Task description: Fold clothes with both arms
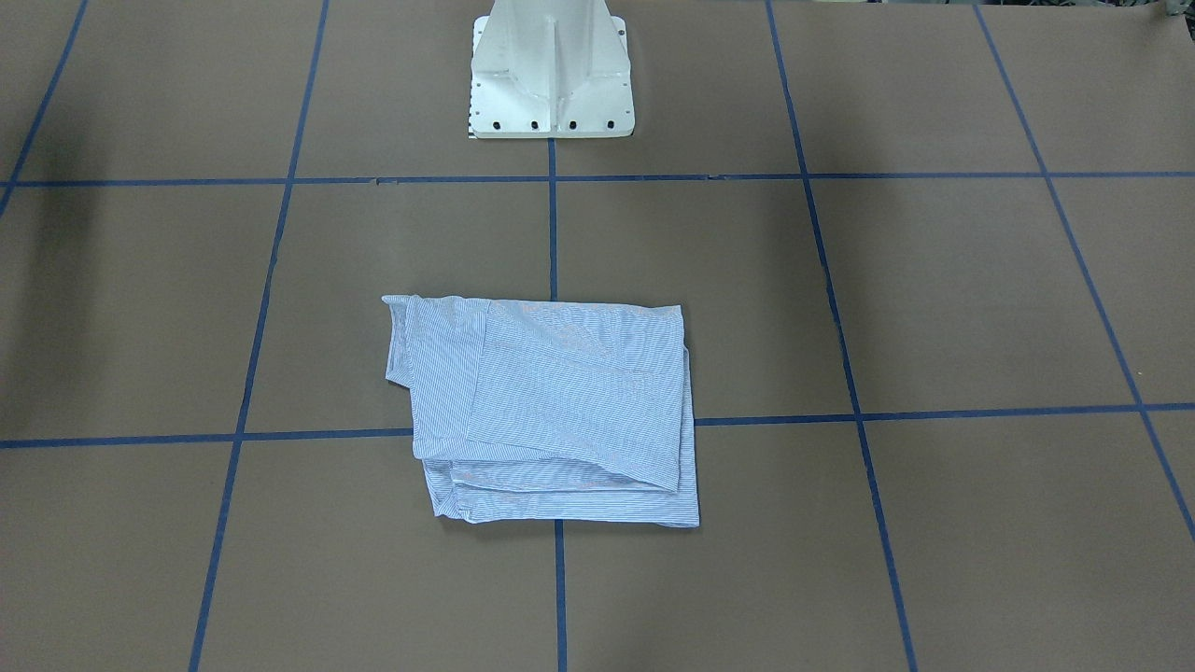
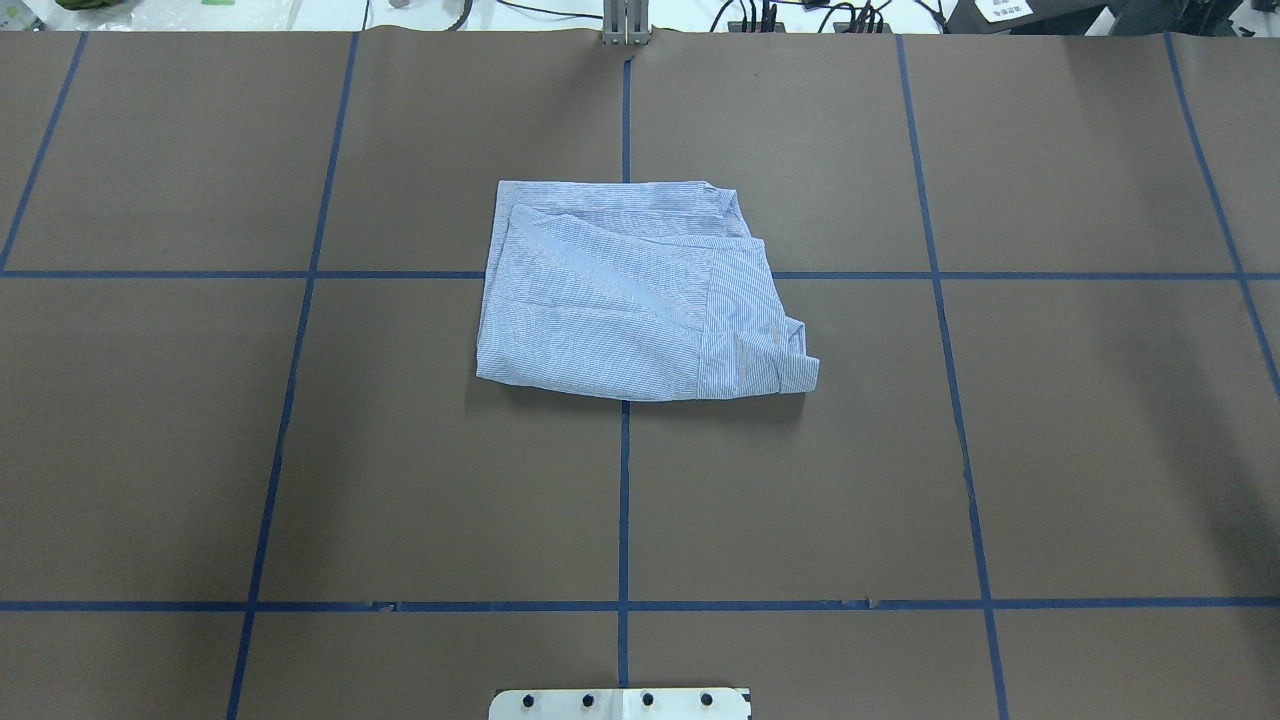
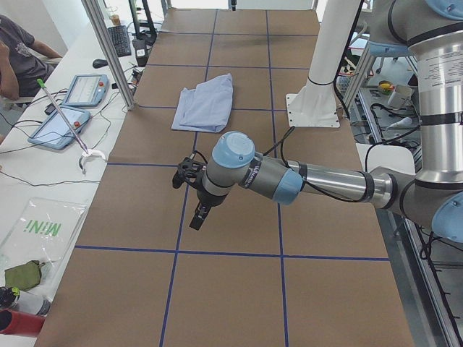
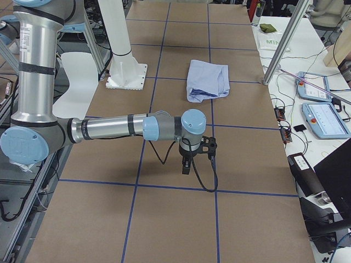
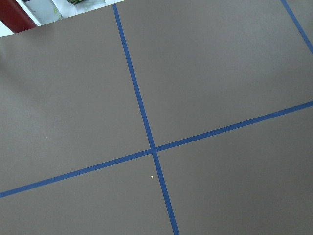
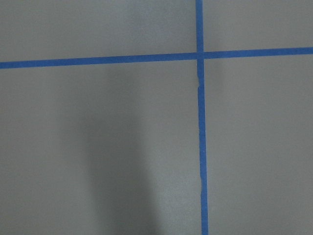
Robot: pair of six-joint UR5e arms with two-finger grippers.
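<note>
Striped shirt [image 1: 551,411] folded into a compact stack at the middle of the table [image 1: 934,308], left gripper [image 3: 197,218] and right gripper [image 4: 185,167] hanging well apart from it (both wide open); folding looks finished, so any tidying should square the protruding corner without disturbing layers.

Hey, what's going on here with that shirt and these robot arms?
A striped shirt lies folded into a rough rectangle at the middle of the brown table. Nothing is touching it. The robot's left arm and right arm reach out over bare table at opposite ends, well away from the shirt. The folding looks finished, or close to it.
</note>
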